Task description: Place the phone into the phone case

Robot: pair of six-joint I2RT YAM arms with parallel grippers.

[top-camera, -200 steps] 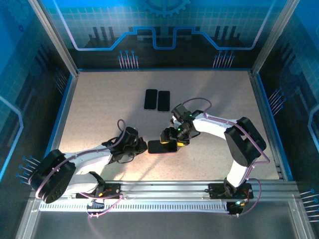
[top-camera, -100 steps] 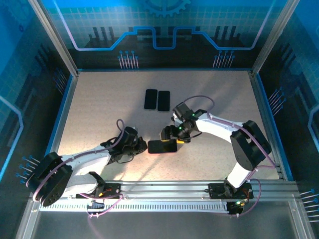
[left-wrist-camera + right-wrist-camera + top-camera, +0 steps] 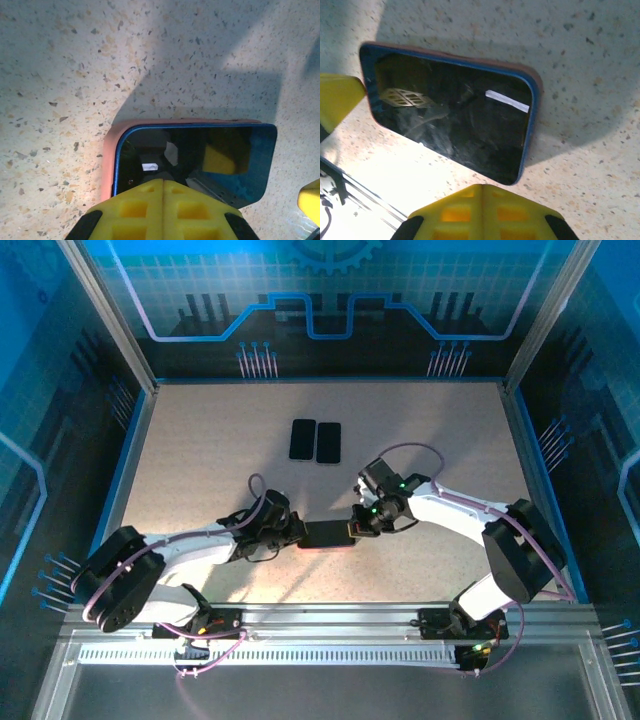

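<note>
Near the middle of the counter (image 3: 200, 460) the phone (image 3: 327, 533) is laid face up within the pink phone case (image 3: 107, 160), with the left gripper (image 3: 291, 530) and right gripper (image 3: 358, 525) set at opposite ends, both closed on nothing, seemingly to press it home

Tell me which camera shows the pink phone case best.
Left wrist view: the case is a clear pink rim around the left end and top edge of the phone. The right wrist view gives a thinner, darker strip along one edge. In the top view it is a tiny, faint pink line.
</note>
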